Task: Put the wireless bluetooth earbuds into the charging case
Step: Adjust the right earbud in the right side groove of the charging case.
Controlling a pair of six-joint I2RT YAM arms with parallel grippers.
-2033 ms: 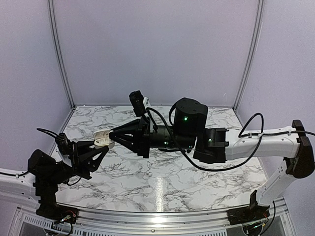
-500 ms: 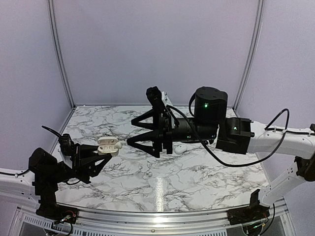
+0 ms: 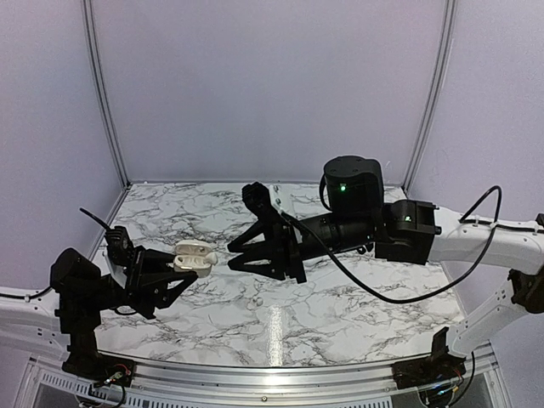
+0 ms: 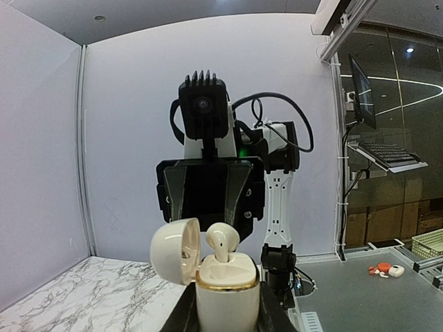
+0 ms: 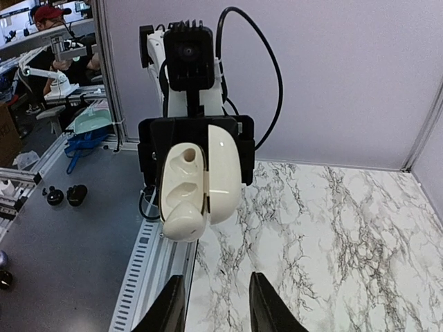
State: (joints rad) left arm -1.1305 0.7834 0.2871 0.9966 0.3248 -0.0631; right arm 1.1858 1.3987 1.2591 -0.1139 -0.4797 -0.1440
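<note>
**Left of the charging case** (image 3: 194,255), we see the black left arm (image 3: 81,293) reaching in from the near edge, its white rear link cut off by the frame. The left fingers (image 4: 181,321) clamp the case from both sides and hold it off the worktop (image 3: 340,306). From the left wrist only their tips show, at the bottom edge.

**The case itself** is a glossy cream-white pebble with a thin gold band round its mouth. Its rounded lid (image 4: 176,250) is swung open on the hinge. One earbud (image 4: 221,241), smooth and white with a bulbous head, stands in the case and rises above the mouth. From the right wrist we make out a small dark hole in another hollow of the case. Whether a second earbud sits anywhere inside, we cannot tell.

**Just right of the case**, the right fingers (image 5: 169,308) point at it, parted, with nothing between them and a gap short of the case.

**Further right of the case**, the right arm (image 3: 399,234) stretches across the worktop. It carries a black motor housing (image 3: 357,174) with a green light and a looping black cable (image 3: 374,293). Its white link (image 3: 484,242) is cut off at the frame's edge. The arm hides part of the slab behind it. The worktop is polished and marble-patterned, white veined in grey, with a streak of glare.
</note>
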